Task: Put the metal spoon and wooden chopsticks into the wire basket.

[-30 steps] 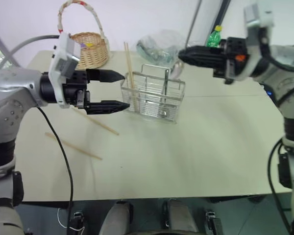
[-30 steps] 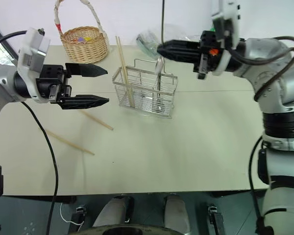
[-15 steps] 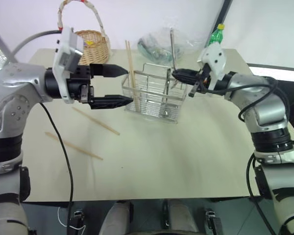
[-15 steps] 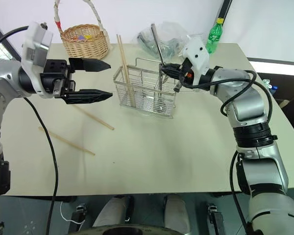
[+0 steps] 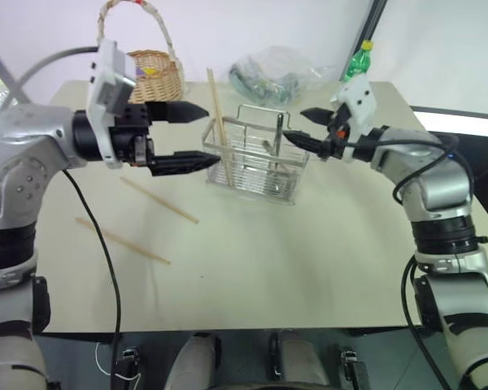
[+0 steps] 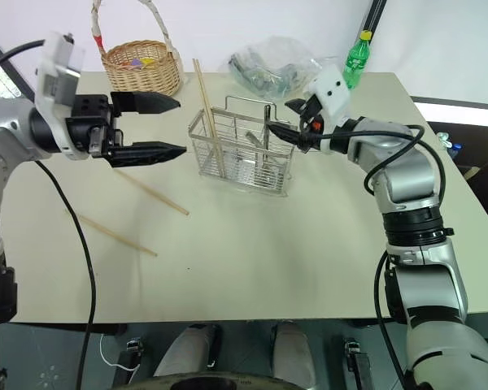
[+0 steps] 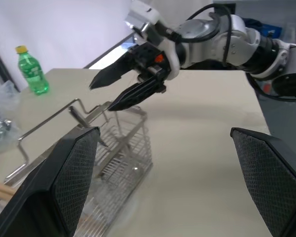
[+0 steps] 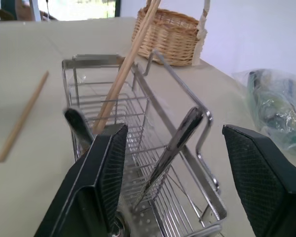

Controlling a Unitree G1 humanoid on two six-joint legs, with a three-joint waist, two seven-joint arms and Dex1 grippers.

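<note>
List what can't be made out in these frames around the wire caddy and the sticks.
- Metal spoon's bowl: right wrist view shows its dark handle leaning in the silver wire-mesh basket; the black left finger of the right gripper covers the basket floor.
- Pale wooden chopsticks in the basket: lower ends blend into the mesh in the head views.
- Woven wicker basket: small coloured contents too small to identify.

Lab-like test room: beige table (image 5: 309,244), blank white wall (image 5: 228,32)
</note>
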